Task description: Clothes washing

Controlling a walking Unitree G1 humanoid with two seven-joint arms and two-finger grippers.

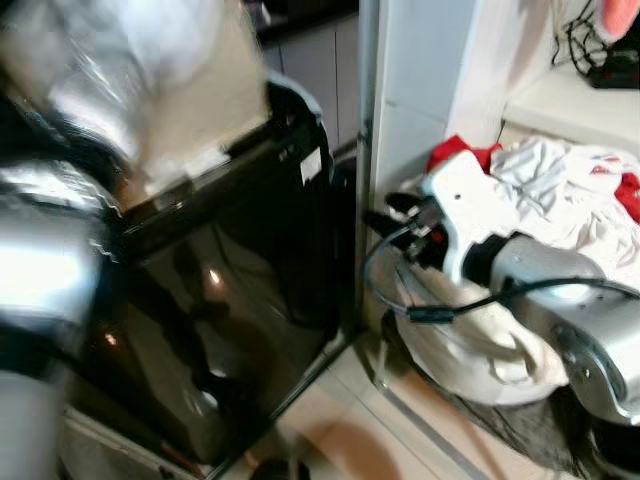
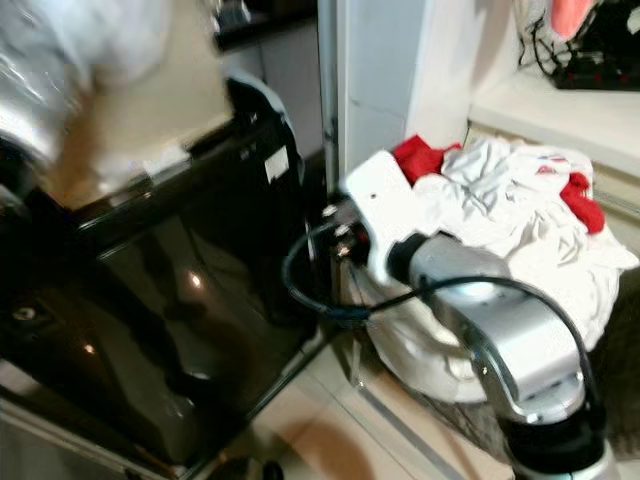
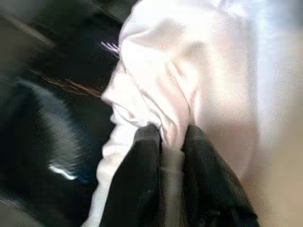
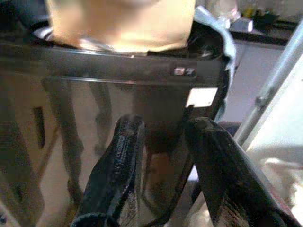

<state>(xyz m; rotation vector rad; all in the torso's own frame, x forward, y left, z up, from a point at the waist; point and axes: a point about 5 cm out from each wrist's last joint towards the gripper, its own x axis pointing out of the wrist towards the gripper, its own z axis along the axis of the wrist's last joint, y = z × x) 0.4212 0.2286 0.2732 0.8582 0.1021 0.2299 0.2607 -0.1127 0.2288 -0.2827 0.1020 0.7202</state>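
Pale tiled floor (image 1: pixel 330 420) underfoot, glossy black washing machine (image 1: pixel 230 290) just ahead, right gripper (image 4: pixel 163 142) held parted and empty before it, left gripper (image 3: pixel 163 156) clamped on a white garment (image 3: pixel 189 71) — laundry pile (image 2: pixel 510 200) heaped in a basket (image 2: pixel 420 350) beside the machine.

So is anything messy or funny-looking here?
A bit messy: the white and red clothes are heaped in a crumpled pile spilling over the white basket. The left gripper pinches a white garment. Nothing looks broken.
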